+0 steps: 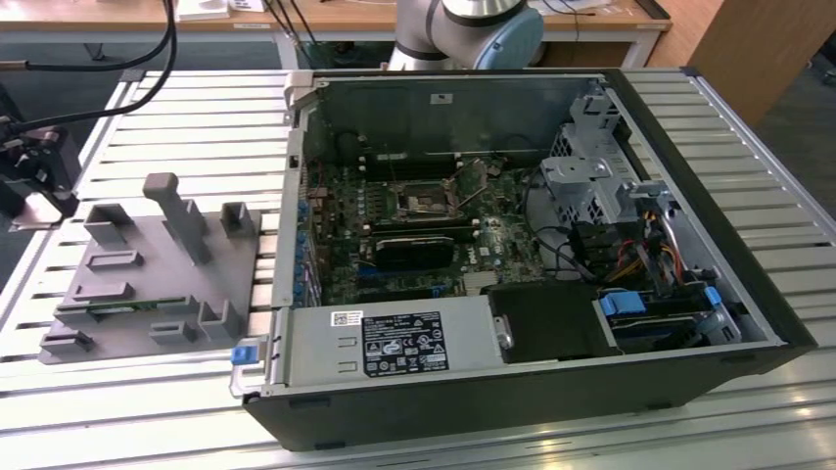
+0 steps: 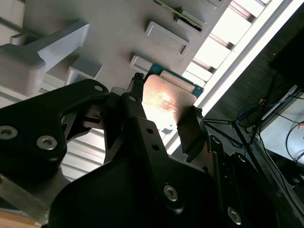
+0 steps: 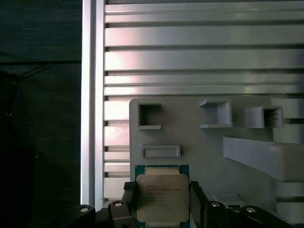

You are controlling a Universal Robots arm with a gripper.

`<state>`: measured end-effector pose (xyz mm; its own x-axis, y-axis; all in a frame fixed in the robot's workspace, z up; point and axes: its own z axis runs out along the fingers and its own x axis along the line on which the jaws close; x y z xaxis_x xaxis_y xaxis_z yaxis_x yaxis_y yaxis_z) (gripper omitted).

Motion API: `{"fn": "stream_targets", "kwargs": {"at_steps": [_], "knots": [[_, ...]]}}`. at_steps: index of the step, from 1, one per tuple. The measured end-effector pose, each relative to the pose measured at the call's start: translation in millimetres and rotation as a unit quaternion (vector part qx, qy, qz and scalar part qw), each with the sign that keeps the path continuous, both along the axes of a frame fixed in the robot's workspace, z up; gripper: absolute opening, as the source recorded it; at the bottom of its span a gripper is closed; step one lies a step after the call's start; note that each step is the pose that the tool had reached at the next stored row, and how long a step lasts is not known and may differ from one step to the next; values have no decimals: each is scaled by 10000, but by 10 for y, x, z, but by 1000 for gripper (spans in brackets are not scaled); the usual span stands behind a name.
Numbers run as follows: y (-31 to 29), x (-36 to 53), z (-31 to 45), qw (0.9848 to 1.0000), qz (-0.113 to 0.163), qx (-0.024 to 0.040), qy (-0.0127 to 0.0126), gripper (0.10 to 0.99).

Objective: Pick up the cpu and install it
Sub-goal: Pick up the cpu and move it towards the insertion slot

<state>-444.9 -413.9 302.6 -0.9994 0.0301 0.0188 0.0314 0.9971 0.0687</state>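
The cpu, a flat silvery square with a green rim, sits between my gripper's two black fingers. The gripper is shut on its opposite edges. In the second wrist view the cpu is held a little off the grey tray, near the tray's edge. In the exterior view my gripper hangs at the left edge, beside the grey tray. The dark metal-framed motherboard socket lies inside the open computer case, far from the gripper.
The tray carries upright posts and pockets and a thin green memory stick. A ribbed metal table runs under everything. Cables, a drive cage and a power supply crowd the case. The arm's base stands behind it.
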Motion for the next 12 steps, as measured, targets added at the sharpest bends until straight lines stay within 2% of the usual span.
{"fn": "stream_targets", "kwargs": {"at_steps": [12], "knots": [[0, 0, 77, 10000, 0, 0, 0, 537]]}}
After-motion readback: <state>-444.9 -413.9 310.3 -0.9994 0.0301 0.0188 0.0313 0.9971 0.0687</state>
